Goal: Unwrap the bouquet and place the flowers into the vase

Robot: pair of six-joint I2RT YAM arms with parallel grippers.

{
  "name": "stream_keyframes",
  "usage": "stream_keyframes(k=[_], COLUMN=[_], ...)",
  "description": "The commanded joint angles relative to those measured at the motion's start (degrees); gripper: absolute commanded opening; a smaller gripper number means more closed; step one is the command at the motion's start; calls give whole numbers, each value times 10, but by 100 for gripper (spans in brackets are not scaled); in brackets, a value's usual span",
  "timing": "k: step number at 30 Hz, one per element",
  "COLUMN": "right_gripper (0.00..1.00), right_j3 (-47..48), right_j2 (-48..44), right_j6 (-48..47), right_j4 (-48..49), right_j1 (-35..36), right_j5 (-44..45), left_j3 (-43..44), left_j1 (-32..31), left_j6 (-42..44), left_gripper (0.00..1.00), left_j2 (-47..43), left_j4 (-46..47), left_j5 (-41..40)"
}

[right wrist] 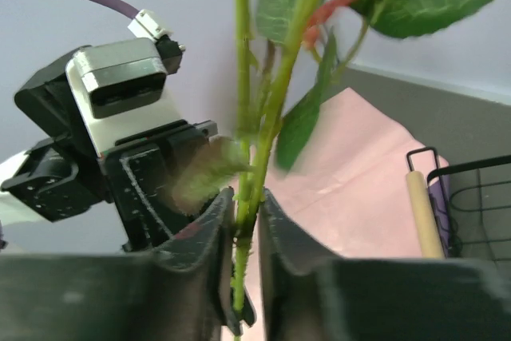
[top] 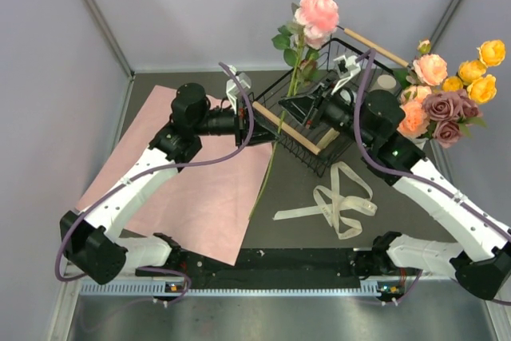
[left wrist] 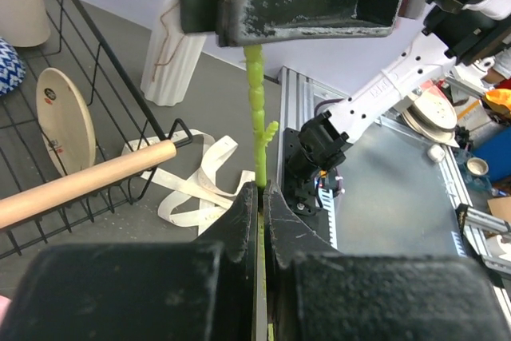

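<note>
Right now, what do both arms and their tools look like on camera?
Left arm and right arm: white link shells, black joint housings, a purple cable looping along each. The left tool and right tool are black and blocky, each with two flat fingers; the surfaces look scuffed and dusty white.

Robotics laboratory cell: plain grey wall panels (top: 200,5) in metal framing (top: 96,15) enclose a dark table (top: 279,237); tape rolls (left wrist: 435,113) and loose parts (left wrist: 477,167) lie outside.

Pale grey walls (top: 200,5), dark tabletop (top: 297,194) (metal corner posts (top: 97,13)).
</note>
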Motion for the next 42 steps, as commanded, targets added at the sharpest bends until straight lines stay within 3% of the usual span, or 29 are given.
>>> stream_keyframes(k=[1, 3, 4, 5, 7, 9, 17, 24, 28, 37, 42], right_gripper=[1, 0, 0, 0, 0, 0, 0, 0, 0, 0, 0], right_j3=[34, 48, 56, 65, 101, 132, 201, 159, 170, 224, 309], right_j2=[-4, -16, -24, -39, -63, -108, -250, -341, -334, -259, -206], right_j6=[-16, -40, -55, -89, -122, -165, -276, -379, -437, -501, -568], right_j4=[-6, -19, -53, -69, -107, -137, -137, 2, 73, 137, 82], right_j1=[6, 6, 7, 6, 6, 6, 6, 6, 6, 6, 7], right_j5=[-3, 7, 13, 21, 68, 118, 233, 363, 414, 406, 439], left_j3=[7, 16, 26, 27, 22, 16, 4, 2, 1, -1, 0], left_j1=[-2, -2, -2, -2, -2, -2, -2, -2, -2, -2, -2], left_j6=[20, 41, 54, 75, 91, 107, 125, 115, 114, 110, 110], left_gripper=[0, 15, 37, 49, 62, 66, 69, 70, 70, 70, 70], left_j2=[-6, -6, -10, -14, -34, -48, -75, -61, -60, -56, -59], left_j4=[15, -21, -43, -54, -75, -79, -85, -76, -74, -70, -70], left_j5=[6, -23, -36, -47, -87, -123, -174, -158, -155, -149, -147])
